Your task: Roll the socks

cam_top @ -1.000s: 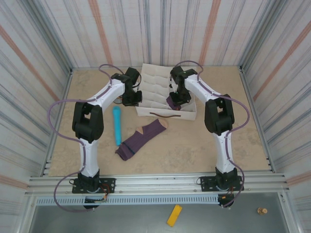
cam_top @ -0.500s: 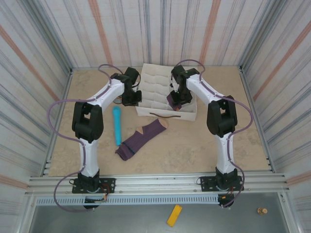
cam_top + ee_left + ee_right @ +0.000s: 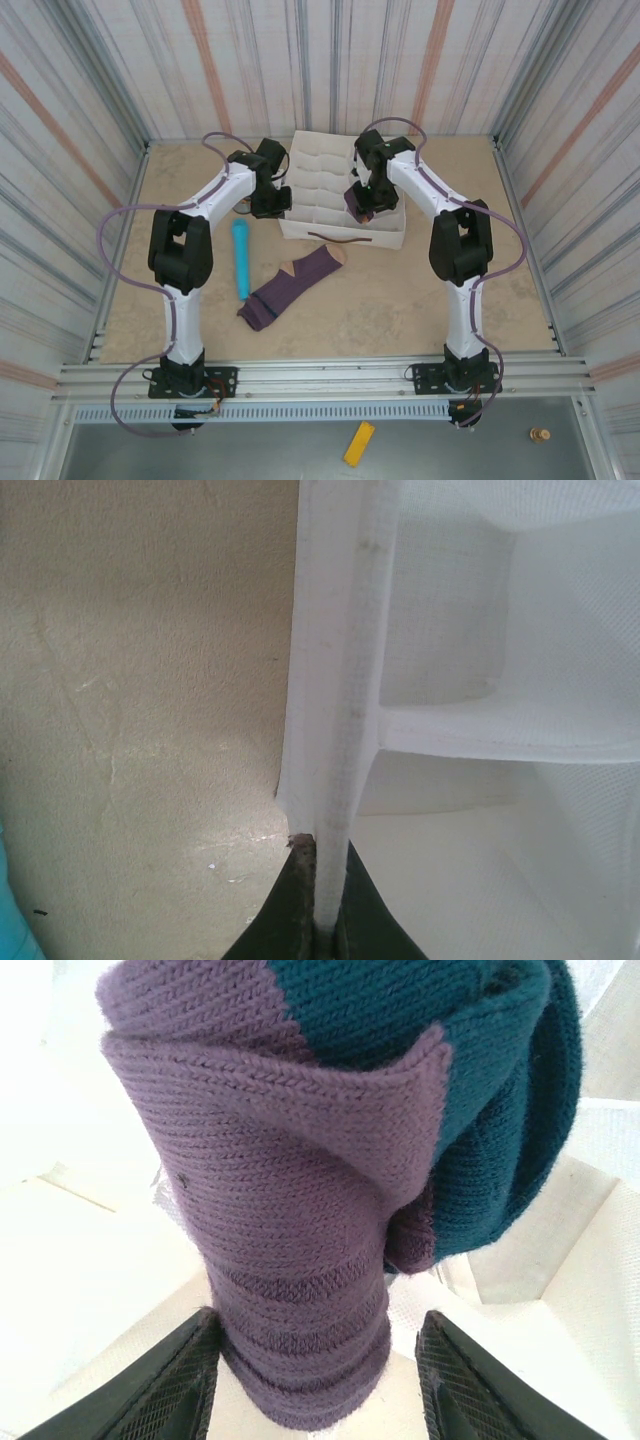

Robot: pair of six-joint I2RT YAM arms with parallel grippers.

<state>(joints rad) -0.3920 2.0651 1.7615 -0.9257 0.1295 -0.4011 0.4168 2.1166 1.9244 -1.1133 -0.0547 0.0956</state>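
Socks, top view: two purple knit socks, well apart, one on the table and one in the box
Flat sock, top view: flat sock [image 3: 288,286] lies stretched out on the tan table [image 3: 400,300], just in front of the white divider box [image 3: 330,165]; its tan-orange toe points at the box and its cuff end points towards the arm bases
Rolled sock, top view: rolled sock [image 3: 352,209] sits in a near-row compartment of the box, mostly hidden under the right gripper [image 3: 362,203]
Left gripper, top view: left gripper [image 3: 272,203] is at the box's left wall; finger state is not readable from up here
Cylinder, top view: light blue cylinder [image 3: 241,258] lies on the table just left of the flat sock, apart from it
Floor strip, top view: yellow block [image 3: 359,443] lies on the grey strip in front of the arm bases
Grip, left wrist view: the left gripper's fingers [image 3: 300,910] are clenched on the box's white fabric wall, which rises from between them
Surroundings, left wrist view: bare table left of the wall, mesh-lined compartments with a cross divider to its right
Sock, right wrist view: the rolled sock is a purple bundle with dark teal cuff wrapped over its upper right, white compartment walls around it
Fingers, right wrist view: released and spread to either side of the bundle's lower end; there is a clear gap at the finger on the view's right; the other finger is just beside the knit, contact cannot be told
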